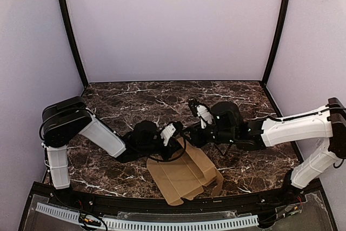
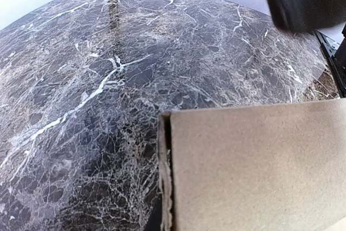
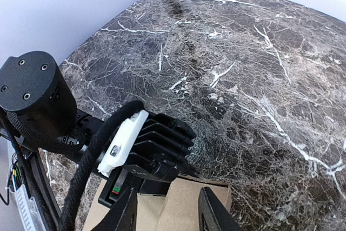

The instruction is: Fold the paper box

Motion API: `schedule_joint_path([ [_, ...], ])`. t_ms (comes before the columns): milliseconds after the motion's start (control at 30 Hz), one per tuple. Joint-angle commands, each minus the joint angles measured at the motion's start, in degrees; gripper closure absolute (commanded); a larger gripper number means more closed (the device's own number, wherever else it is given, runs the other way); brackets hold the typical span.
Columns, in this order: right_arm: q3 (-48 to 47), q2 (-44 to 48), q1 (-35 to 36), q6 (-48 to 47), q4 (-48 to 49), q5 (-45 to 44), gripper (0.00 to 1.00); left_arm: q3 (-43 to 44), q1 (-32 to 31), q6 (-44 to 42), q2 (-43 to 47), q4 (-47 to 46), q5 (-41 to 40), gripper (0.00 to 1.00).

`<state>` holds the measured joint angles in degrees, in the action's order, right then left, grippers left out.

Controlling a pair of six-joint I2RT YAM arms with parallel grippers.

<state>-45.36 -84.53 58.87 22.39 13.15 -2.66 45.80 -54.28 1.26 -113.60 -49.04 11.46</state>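
The paper box (image 1: 184, 179) lies mostly flat near the table (image 1: 135, 96) front. The left hand (image 1: 177, 134), pressed together, seems to pinch its raised flap. The right hand (image 3: 170, 215) is spread beside it. I think the next move is creasing that flap.

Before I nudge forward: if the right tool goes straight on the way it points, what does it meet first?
The paper box: its cardboard edge lies between the fingers of the right tool. Right beside it sits the body of the left tool, seemingly close, though depth is unclear.

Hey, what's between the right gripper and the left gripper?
Nothing, just open space, shown in the right wrist view.
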Motion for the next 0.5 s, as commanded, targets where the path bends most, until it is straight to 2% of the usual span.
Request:
schedule_joint_path([
  [0, 1.76, 2.69, -0.45, 2.76, -5.64, -0.18, 0.54, -0.37, -0.46, -2.62, 3.69, 2.67, 0.65, 1.0],
  [33, 2.16, 2.97, -0.78, 3.28, -6.2, 0.42, 0.48, -0.45, -0.45, -2.99, 4.19, 2.96, 0.88, 1.0],
  [167, 4.26, 4.92, -1.29, 4.37, -6.45, 4.45, 0.4, -1.15, -0.42, -4.82, 5.57, 4.62, 3.48, 1.0],
  [467, 9.3, 17.97, -1.94, 0.74, -6.16, 11.59, 0.38, -2.46, -0.43, -6.29, 9.6, 8.49, 10.86, 1.0],
])
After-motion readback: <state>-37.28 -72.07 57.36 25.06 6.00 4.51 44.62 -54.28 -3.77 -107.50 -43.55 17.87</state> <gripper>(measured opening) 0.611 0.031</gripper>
